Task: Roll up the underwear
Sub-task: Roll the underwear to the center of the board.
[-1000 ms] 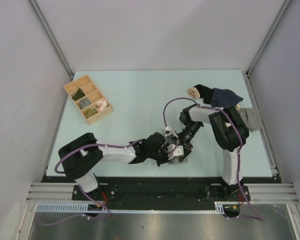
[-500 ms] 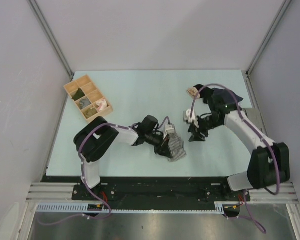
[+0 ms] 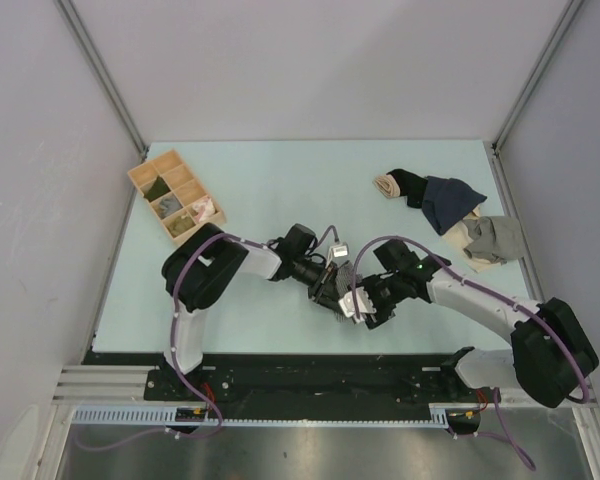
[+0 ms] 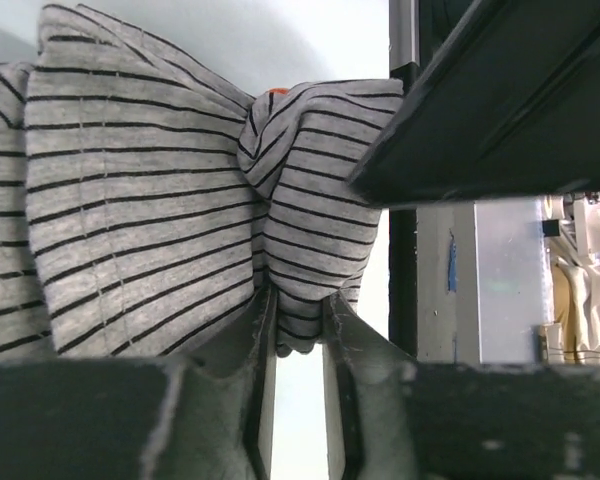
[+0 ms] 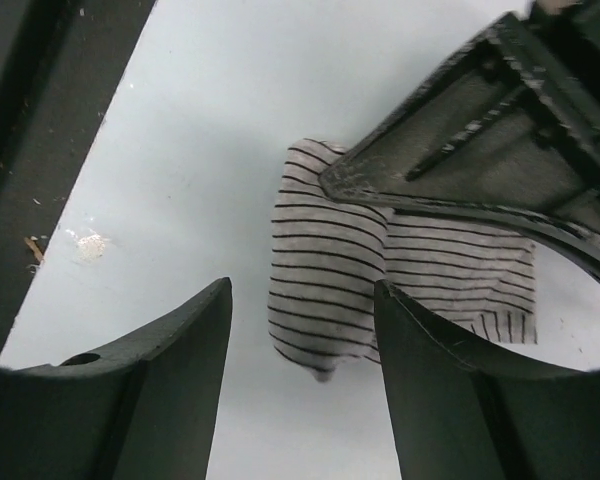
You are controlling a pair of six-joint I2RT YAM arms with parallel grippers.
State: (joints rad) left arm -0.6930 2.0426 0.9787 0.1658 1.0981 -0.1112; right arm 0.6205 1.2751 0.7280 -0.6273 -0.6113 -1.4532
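The underwear (image 3: 345,283) is a grey cloth with fine dark stripes, lying bunched on the table near the front middle. My left gripper (image 3: 332,288) is shut on a fold of it; in the left wrist view the jaws (image 4: 298,300) pinch a twisted bunch of the underwear (image 4: 150,200). My right gripper (image 3: 363,303) sits just right of the cloth and is open. In the right wrist view (image 5: 302,290) its fingers stand wide apart, with a hanging corner of the underwear (image 5: 325,250) just ahead between them. The left gripper's finger (image 5: 480,130) crosses above.
A wooden compartment box (image 3: 177,197) with small rolled items stands at the back left. A navy garment (image 3: 448,198), a beige-grey garment (image 3: 495,238) and a small beige and black bundle (image 3: 395,183) lie at the back right. The table's front edge (image 3: 310,352) is close.
My right arm has swung from the back right down to the underwear and now sits beside it with open fingers. My left gripper has stayed on the cloth, shifting slightly.
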